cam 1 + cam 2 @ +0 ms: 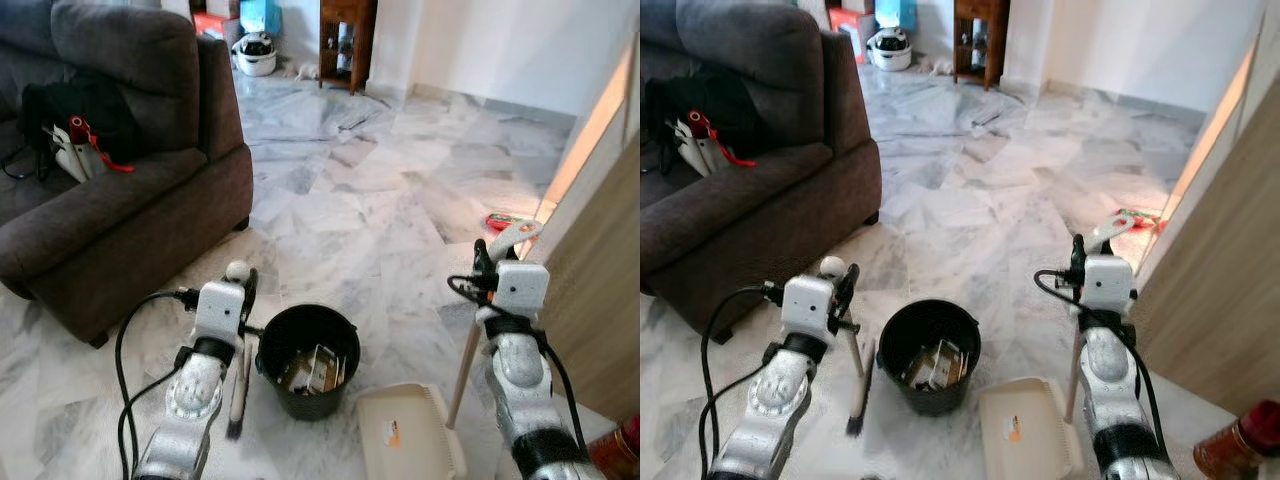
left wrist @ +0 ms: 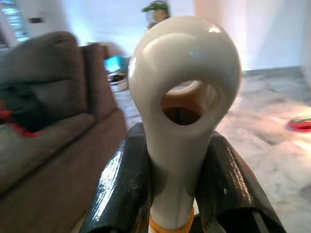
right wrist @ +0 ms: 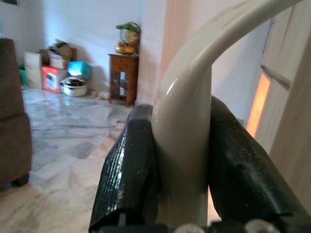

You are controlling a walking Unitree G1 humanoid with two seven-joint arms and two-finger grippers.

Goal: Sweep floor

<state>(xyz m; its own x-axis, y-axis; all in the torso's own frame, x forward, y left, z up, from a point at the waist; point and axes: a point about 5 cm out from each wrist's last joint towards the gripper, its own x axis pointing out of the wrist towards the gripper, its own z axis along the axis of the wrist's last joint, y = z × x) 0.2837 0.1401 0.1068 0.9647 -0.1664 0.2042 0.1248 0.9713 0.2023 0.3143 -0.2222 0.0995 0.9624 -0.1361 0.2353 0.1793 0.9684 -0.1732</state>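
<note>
The left gripper [image 2: 170, 194] is clamped on the cream handle of a small broom [image 1: 239, 385]; in the left wrist view both black fingers [image 2: 121, 184] press against the handle just below its looped hanging end. The broom stands nearly upright on the marble floor [image 1: 340, 200], its dark bristles touching the tiles just to the left of a black bucket [image 1: 308, 360].

The right gripper [image 3: 182, 184] is closed around the curved cream handle of a long-handled dustpan [image 1: 410, 430]. Its wooden pole slants down to the cream pan, which rests on the floor just to the right of the bucket, between the two arms. The bucket holds some scraps, too small to tell apart.

A dark brown sofa [image 1: 120, 190] sits to the left, with a black bag [image 1: 80, 115] and a red and white item on its seat. A wooden panel [image 1: 600, 300] rises at the right edge. Far back, against the white wall, stand a small wooden cabinet [image 1: 347, 40] and a white helmet-like object [image 1: 256, 55]. A red item [image 1: 505, 222] lies on the floor near the panel.
</note>
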